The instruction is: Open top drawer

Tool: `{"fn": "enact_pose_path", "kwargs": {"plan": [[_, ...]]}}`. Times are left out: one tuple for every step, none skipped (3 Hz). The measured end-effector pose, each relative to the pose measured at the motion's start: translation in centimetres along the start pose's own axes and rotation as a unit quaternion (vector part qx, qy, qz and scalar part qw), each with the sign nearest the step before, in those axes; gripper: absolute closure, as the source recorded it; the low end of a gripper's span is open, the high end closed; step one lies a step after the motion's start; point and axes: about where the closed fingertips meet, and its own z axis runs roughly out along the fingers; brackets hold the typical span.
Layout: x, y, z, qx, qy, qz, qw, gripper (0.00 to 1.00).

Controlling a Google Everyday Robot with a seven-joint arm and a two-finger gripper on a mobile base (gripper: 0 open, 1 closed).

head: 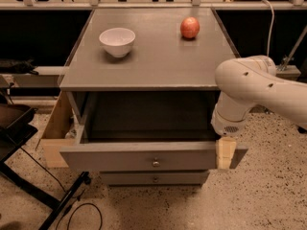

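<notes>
Top drawer (144,158) stands pulled well out of the grey cabinet (148,66), its deep box exposed, though shadow hides the back of it. The gripper (225,152) sits at the right end of the drawer front, against its upper edge. Whether it is clamped on the panel or only resting there I cannot tell. The small round knob (156,163) lies well to the left of the gripper, at centre. The drawer looks like stiff, fairly heavy wood that slides rather than flexes. The knob or the front's top edge probably offers the surest hold.
</notes>
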Motion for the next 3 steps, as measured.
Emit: {"fn": "enact_pose_path", "kwargs": {"plan": [[0.0, 0.5, 1.1, -0.011, -0.002, -0.004, 0.9999, 0.04], [-0.1, 2.3, 4.3, -0.046, -0.01, -0.015, 0.9987, 0.27], [-0.2, 5.5, 4.9, -0.08, -0.013, -0.029, 0.9963, 0.58]]}}
